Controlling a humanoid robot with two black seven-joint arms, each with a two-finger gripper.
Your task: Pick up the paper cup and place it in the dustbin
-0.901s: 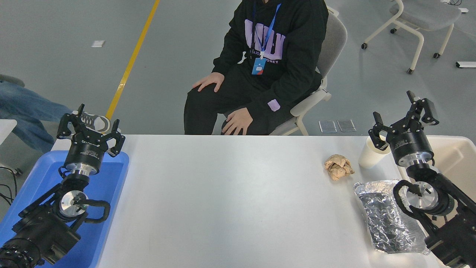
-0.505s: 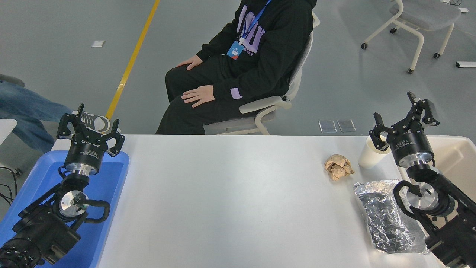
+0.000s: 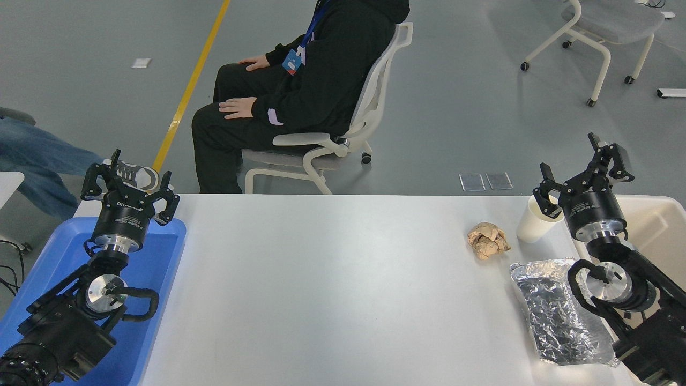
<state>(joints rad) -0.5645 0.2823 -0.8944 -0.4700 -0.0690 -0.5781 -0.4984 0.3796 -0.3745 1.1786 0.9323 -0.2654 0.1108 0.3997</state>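
One paper cup [image 3: 533, 222], two pincers [image 3: 130, 181] [image 3: 581, 170]

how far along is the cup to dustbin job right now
Nothing is finished: the paper cup stands upright on the table, outside the dustbin. In hand: the right gripper is open, held well above the cup, not closed on it. Left: grasp, lift, carry right, drop in. The left gripper sits parked over the blue tray.

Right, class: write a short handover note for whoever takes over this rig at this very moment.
Left gripper: open, empty, parked over the bright blue plastic tray.
Right gripper: open, high above the table, not yet at the plain white paper cup; no grasp seen.
Cup: upright on the white table, next to the cream rectangular plastic dustbin.
Done: nothing yet.
Left: grasp the cup, lift it, drop it in the dustbin.
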